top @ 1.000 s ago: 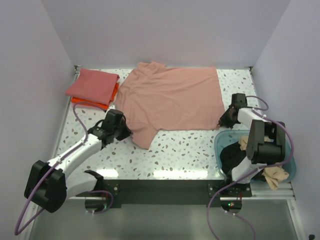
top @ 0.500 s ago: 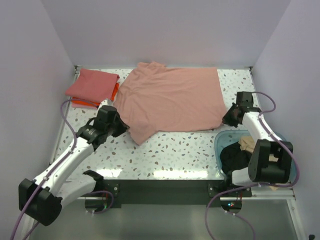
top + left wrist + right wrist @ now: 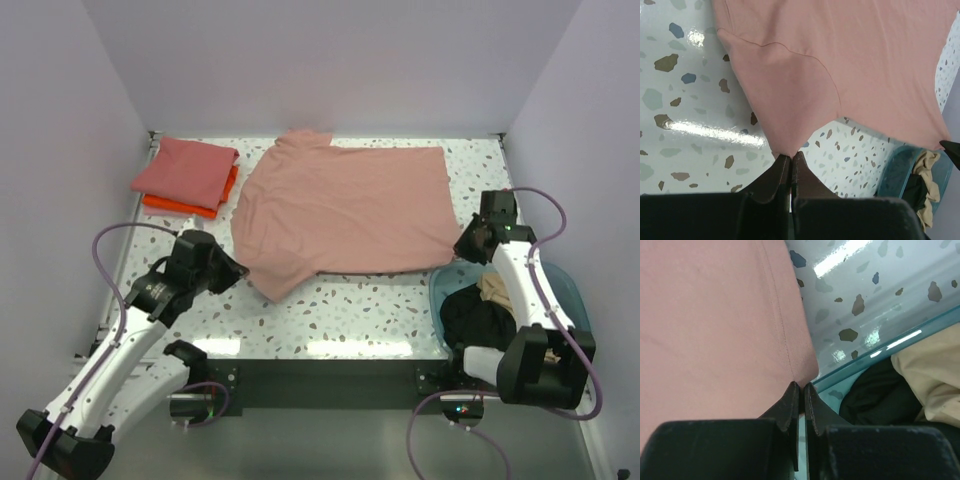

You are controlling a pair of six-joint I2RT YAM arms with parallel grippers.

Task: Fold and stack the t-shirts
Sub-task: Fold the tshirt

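A dusty pink t-shirt lies spread flat across the back of the table, print not showing. My left gripper is shut on its near left sleeve tip. My right gripper is shut on its near right hem corner, right over the blue tub's rim. A folded coral red shirt lies on a folded orange shirt at the back left. A black shirt and a tan shirt sit in the tub.
The translucent blue plastic tub stands at the near right corner beside the right arm. White walls close the table at the back and sides. A dark rail runs along the near edge.
Both grippers have lifted and moved slightly outward with the pink shirt's corners. The shirt has stayed about as wide.
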